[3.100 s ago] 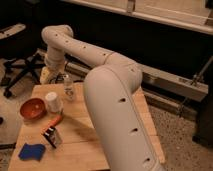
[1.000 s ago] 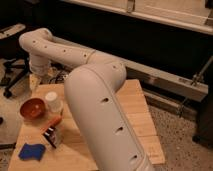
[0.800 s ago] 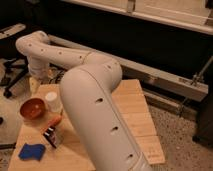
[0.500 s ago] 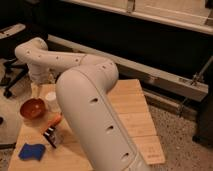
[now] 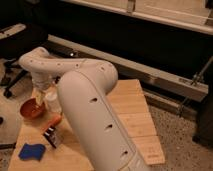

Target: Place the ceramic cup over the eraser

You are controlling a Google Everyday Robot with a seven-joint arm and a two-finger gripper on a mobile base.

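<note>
- Wooden table (image 5: 135, 115): cup (image 5: 53, 103) stands apart from eraser (image 5: 51, 136), not yet lifted.
- My pincer (image 5: 41, 96) hangs close over the cup, jaws apart and holding nothing; grasping and placing are left.

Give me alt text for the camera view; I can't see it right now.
The robot's white arm reaches across a wooden table, its claw low at the picture's left, by the orange bowl and the ceramic cup. Nearer the camera lie the eraser, an orange stick and a blue pad.
</note>
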